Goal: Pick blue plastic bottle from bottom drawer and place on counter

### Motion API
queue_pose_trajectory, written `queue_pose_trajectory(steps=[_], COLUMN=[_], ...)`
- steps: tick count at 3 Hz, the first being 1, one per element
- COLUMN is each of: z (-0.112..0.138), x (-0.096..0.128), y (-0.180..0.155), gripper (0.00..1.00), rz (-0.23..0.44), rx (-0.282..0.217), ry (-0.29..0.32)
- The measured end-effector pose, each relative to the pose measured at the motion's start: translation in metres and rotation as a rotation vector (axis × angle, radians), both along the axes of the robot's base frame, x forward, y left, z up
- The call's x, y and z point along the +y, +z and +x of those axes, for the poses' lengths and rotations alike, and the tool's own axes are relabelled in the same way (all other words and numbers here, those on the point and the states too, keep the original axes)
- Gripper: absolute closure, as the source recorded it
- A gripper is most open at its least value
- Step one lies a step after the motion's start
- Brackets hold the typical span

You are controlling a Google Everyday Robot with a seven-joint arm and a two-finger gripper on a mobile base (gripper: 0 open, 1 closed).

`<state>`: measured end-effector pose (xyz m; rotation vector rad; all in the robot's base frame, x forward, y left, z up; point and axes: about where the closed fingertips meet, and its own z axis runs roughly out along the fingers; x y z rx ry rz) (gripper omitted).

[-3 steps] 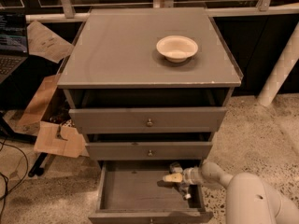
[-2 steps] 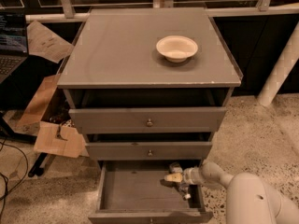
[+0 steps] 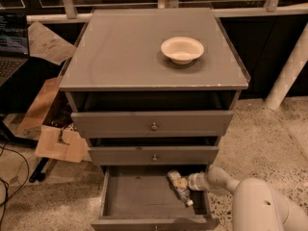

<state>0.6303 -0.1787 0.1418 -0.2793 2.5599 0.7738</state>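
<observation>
Down in the bottom drawer [image 3: 134,196] the gripper [image 3: 182,183] sits against the blue plastic bottle [image 3: 184,194], whether clamped I can't tell; the bottle looks light, slick and squashy, best taken mid-body.

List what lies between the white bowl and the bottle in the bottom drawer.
In the camera view: bare grey counter, then the two upper drawer fronts. The gripper is at the small bluish plastic bottle.

I see the bottom drawer [image 3: 139,196] pulled open, with a plain grey interior. The blue plastic bottle [image 3: 184,195] lies on its side at the drawer's right end. It is clear and pale, with its white cap pointing front-right. The gripper [image 3: 181,182] reaches in from the right at the bottle's middle. The bench [image 3: 120,52] is the flat, glossy grey top above.
</observation>
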Motion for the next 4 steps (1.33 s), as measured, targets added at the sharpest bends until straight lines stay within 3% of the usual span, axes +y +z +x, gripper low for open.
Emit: queue_pose_trajectory(steps=[1,2,3,4], z=[0.000,0.000,0.000,-0.009], x=[0.000,0.000,0.009,0.008], y=[0.000,0.000,0.011,0.042], gripper=[0.97,1.00,1.00,1.00], rz=[0.000,0.000,0.030,0.074], rx=[0.000,0.000,-0.014,-0.043], ry=[0.000,0.000,0.038,0.084])
